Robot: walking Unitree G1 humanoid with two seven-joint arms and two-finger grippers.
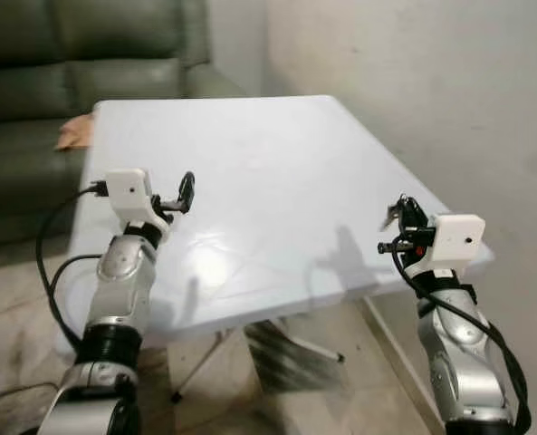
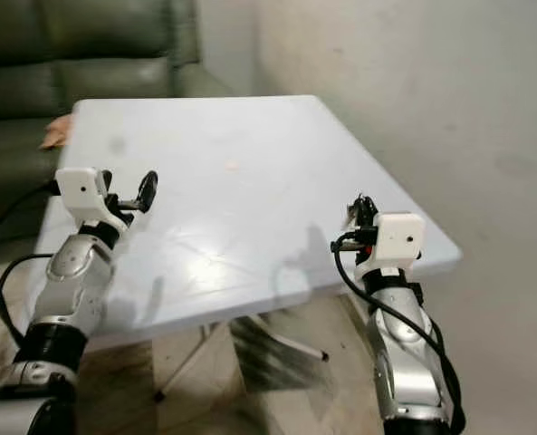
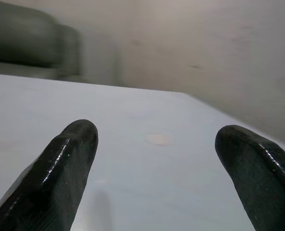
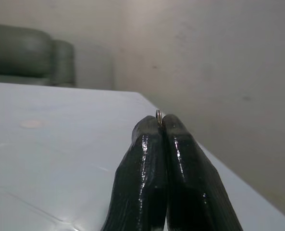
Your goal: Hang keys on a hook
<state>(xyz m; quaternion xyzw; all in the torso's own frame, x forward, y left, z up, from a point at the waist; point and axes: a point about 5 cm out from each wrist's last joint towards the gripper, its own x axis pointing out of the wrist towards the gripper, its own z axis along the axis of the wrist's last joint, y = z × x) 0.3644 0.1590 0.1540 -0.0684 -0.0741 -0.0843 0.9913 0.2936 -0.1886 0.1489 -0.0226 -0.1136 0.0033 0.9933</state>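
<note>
My right gripper point(image 1: 404, 210) hovers over the right edge of the white table point(image 1: 277, 145), shut on a small metal key ring point(image 4: 158, 114) that pokes out between its fingertips. Something small and metallic, apparently the keys point(image 1: 391, 216), hangs beside those fingertips. My left gripper point(image 1: 186, 192) is raised over the table's left side. It is open with nothing between its fingers point(image 3: 65, 163).
A dark green sofa point(image 1: 69, 72) stands behind the table, with a brown item point(image 1: 73, 132) lying on its seat. A plain wall point(image 1: 431, 82) runs along the right. The folding table legs point(image 1: 250, 343) stand on a tiled floor.
</note>
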